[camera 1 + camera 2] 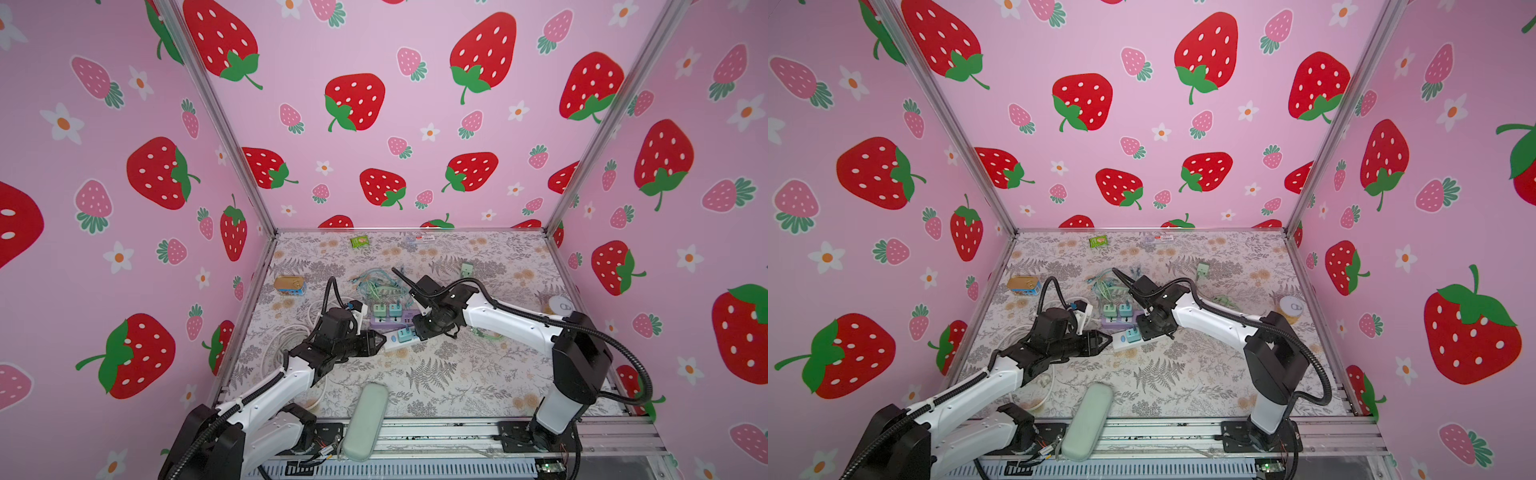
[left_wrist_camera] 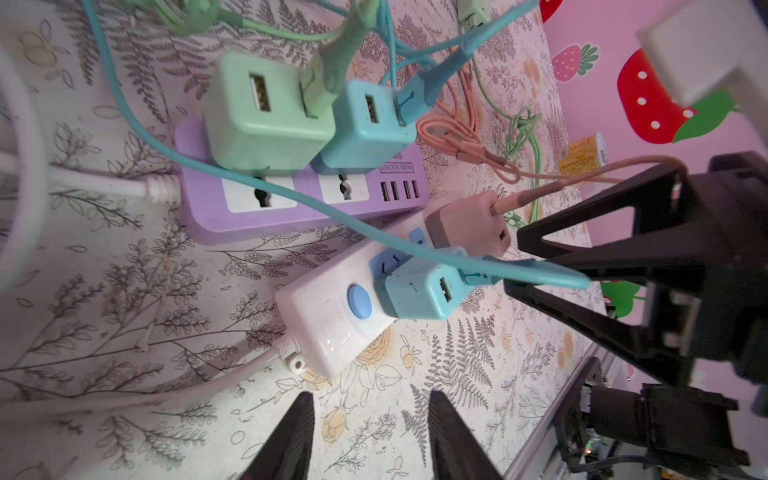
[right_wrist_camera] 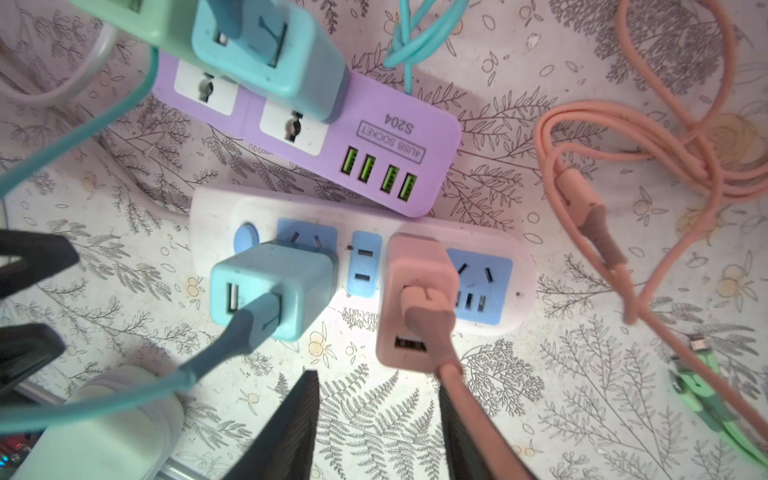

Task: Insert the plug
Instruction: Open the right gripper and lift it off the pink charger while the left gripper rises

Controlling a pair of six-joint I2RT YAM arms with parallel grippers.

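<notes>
The pink plug [image 3: 415, 291] stands in the white power strip [image 3: 515, 274], and its pink cable [image 3: 451, 370] trails past one finger of my right gripper [image 3: 378, 378]. That gripper is open, a little back from the plug, with only the tablecloth between its fingers. A blue charger [image 3: 270, 286] sits in the neighbouring socket of the same strip. My left gripper [image 2: 370, 399] is open and empty just off the switch end of the white strip [image 2: 320, 328]. In both top views the right gripper [image 1: 422, 334] [image 1: 1148, 332] hangs over the strip and hides the plug.
A purple power strip [image 3: 316, 124] lies right beside the white one, holding a green charger [image 2: 266, 116] and a blue charger [image 2: 365, 129]. Loose pink cable [image 3: 623, 166] coils nearby. There is a tin [image 1: 289, 285] at the left, a round can [image 1: 561, 305] at the right and a green case [image 1: 365, 419] at the front edge.
</notes>
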